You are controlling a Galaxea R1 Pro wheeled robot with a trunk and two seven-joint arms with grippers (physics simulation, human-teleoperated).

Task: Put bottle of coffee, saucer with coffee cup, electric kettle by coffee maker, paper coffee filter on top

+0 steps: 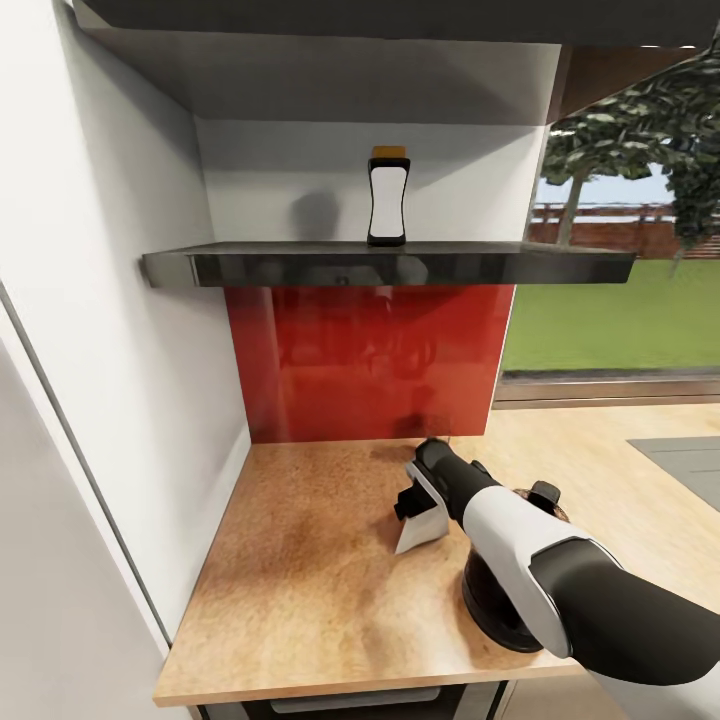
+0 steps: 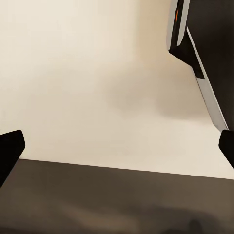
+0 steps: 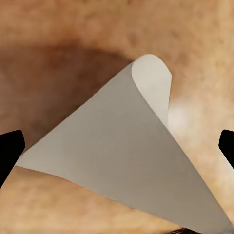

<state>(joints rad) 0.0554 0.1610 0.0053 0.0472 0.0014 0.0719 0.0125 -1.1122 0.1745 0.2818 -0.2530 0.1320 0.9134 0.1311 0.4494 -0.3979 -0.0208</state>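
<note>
Brightness: even daylight, bright throughout, strongest from the window point(image 1: 620, 300) at the right.
Shadows: soft grey blur on the white wall left of the bottle point(image 1: 388, 196); dark patch on the countertop point(image 1: 300, 590) under the right arm; broad brown shadow beside the paper filter point(image 3: 122, 165) in the right wrist view.
Glare: red backsplash point(image 1: 360, 360) shows dim reflections; shelf point(image 1: 390, 265) front edge glossy.
Sharpness: rendered textures soft; left wrist view hazy and pale.
</note>
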